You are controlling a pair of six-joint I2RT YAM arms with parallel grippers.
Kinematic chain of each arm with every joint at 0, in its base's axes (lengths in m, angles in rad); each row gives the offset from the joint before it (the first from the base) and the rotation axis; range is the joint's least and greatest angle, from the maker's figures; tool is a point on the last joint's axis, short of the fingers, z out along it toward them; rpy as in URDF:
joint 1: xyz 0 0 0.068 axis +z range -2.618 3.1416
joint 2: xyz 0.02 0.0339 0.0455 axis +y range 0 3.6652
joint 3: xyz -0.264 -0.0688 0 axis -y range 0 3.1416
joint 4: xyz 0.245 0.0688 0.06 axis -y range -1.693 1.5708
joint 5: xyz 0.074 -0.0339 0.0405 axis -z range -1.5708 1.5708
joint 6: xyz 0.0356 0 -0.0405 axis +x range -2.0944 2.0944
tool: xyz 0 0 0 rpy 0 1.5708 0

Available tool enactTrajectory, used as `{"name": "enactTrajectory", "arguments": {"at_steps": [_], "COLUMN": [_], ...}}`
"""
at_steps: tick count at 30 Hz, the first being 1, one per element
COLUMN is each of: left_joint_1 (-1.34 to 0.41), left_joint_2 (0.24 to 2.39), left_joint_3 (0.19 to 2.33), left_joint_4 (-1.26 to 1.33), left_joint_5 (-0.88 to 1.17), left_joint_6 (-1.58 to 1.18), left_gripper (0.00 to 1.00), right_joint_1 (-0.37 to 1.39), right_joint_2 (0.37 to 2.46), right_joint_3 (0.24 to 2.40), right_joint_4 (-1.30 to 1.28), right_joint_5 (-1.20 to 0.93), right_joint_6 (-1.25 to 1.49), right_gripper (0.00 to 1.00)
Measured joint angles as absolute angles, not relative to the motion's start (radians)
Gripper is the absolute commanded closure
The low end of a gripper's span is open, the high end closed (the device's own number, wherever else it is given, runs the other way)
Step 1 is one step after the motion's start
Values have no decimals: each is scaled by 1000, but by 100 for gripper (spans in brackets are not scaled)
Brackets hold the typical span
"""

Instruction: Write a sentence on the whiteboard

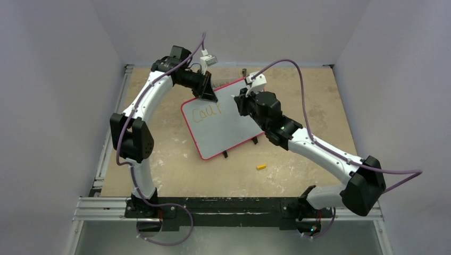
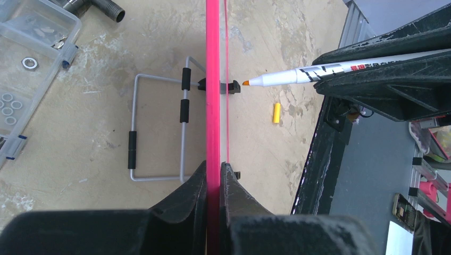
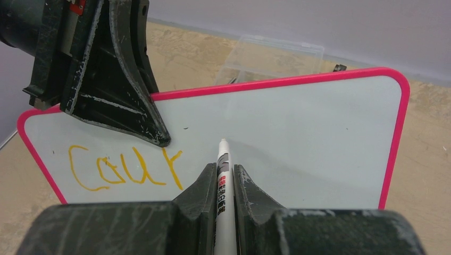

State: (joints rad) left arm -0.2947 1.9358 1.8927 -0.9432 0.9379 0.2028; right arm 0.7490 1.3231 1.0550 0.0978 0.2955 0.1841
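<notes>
The whiteboard (image 1: 226, 127) stands tilted at mid-table, red-pink rim round a pale face. My left gripper (image 1: 208, 95) is shut on its upper rim; in the left wrist view the jaws (image 2: 217, 167) pinch the pink edge (image 2: 213, 79). My right gripper (image 3: 225, 169) is shut on a white marker (image 3: 223, 159) that points at the board face (image 3: 298, 138). Its orange tip (image 2: 246, 82) hangs just off the surface. The sentence (image 3: 125, 167) reads "cour" in orange-yellow, left of the marker tip.
A yellow marker cap (image 1: 261, 167) lies on the table in front of the board. Behind the board is its wire stand (image 2: 159, 127), beside a clear box of washers (image 2: 26, 64). A metal rail (image 1: 228, 207) runs along the near edge.
</notes>
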Motion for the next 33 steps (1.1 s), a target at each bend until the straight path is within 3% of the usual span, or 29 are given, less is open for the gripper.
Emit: {"name": "enactTrajectory", "arguments": {"at_steps": [33], "left_joint_1": [-295], "left_joint_2": [1936], "left_joint_3": [1893], "left_joint_4": [-943], "left_joint_5": [930], "left_joint_6": [201], "left_gripper": [100], "right_joint_1": [744], "right_joint_2": [1387], "right_joint_3": [1060], "right_joint_4": [131], "right_joint_5": [212], "right_joint_6": [195], "right_gripper": [100]}}
